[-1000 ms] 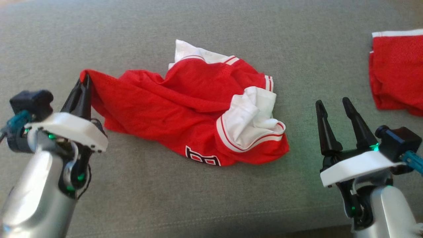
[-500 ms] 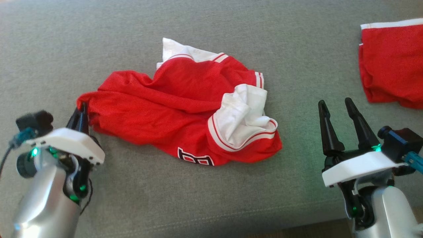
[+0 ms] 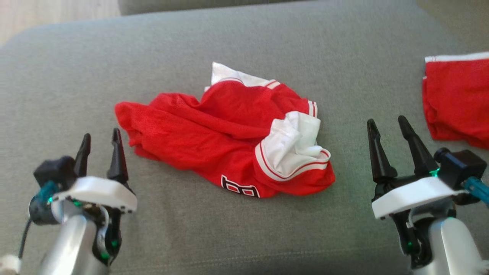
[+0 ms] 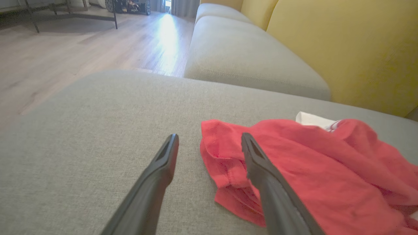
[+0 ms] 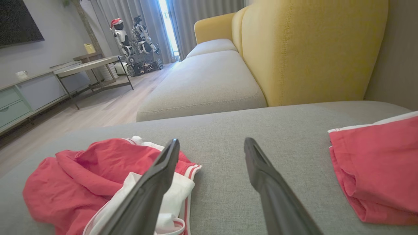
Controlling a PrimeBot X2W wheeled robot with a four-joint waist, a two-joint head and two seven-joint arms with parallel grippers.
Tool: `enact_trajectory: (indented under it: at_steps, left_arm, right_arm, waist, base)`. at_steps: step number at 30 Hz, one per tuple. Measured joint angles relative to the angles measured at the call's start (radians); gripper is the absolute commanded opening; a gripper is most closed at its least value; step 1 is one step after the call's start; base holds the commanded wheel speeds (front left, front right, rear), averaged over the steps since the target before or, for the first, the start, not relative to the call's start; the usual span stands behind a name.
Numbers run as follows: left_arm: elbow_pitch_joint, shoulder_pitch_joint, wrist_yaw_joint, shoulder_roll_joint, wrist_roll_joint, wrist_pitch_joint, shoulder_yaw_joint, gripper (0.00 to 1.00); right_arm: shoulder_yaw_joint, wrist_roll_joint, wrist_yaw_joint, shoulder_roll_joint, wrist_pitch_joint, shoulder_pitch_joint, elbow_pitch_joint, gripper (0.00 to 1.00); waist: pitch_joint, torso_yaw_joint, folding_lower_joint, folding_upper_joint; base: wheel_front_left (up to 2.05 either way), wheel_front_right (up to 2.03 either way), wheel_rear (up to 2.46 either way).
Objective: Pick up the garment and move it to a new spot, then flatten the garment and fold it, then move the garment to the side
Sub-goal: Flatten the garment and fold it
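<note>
The garment [image 3: 214, 133] is a red jersey with white trim, lying crumpled in the middle of the grey cushion [image 3: 244, 46]. My left gripper [image 3: 100, 139] stands open just left of the garment's left corner, holding nothing. In the left wrist view the garment [image 4: 310, 176] lies to the right, its corner partly behind my right finger [image 4: 261, 173]. My right gripper [image 3: 389, 126] is open and empty, apart from the garment on its left side. From the right wrist the garment [image 5: 81, 182] shows at lower left behind one finger [image 5: 153, 186].
A second red cloth with a white band [image 3: 456, 99] lies at the cushion's right edge, also seen as a red cloth [image 5: 375, 169] in the right wrist view. A yellow sofa back [image 5: 303, 49] rises behind. Wooden floor [image 4: 65, 55] lies beyond the cushion's left end.
My left gripper has opened and let go of the garment's left corner, then drawn back toward me. The corner now rests on the cushion. The camera has shifted. The right gripper stays open.
</note>
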Motion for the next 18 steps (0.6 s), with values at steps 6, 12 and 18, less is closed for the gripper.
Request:
enact_trajectory:
  at_steps: [6,12,18]
  left_arm:
    - [-0.173,0.13,0.03,-0.004,0.095,0.0,0.013,1.0]
    - [-0.245,0.249,0.058,-0.001,0.128,0.0,-0.009,1.0]
    - [-0.286,0.292,0.072,0.002,0.131,0.008,-0.018,1.0]
  right_arm:
    - [0.005,-0.029,0.0,0.0,0.029,0.053,-0.006,1.0]
    - [0.009,-0.045,0.0,0.0,0.051,0.082,-0.012,1.0]
    - [0.008,-0.045,0.0,0.0,0.062,0.109,-0.02,1.0]
  waist:
    - [-0.057,0.025,0.0,0.0]
    - [-0.102,0.039,0.0,0.0]
    - [-0.117,0.047,0.0,0.0]
  base:
    - [0.0,0.0,0.0]
    - [0.0,0.0,0.0]
    - [0.0,0.0,0.0]
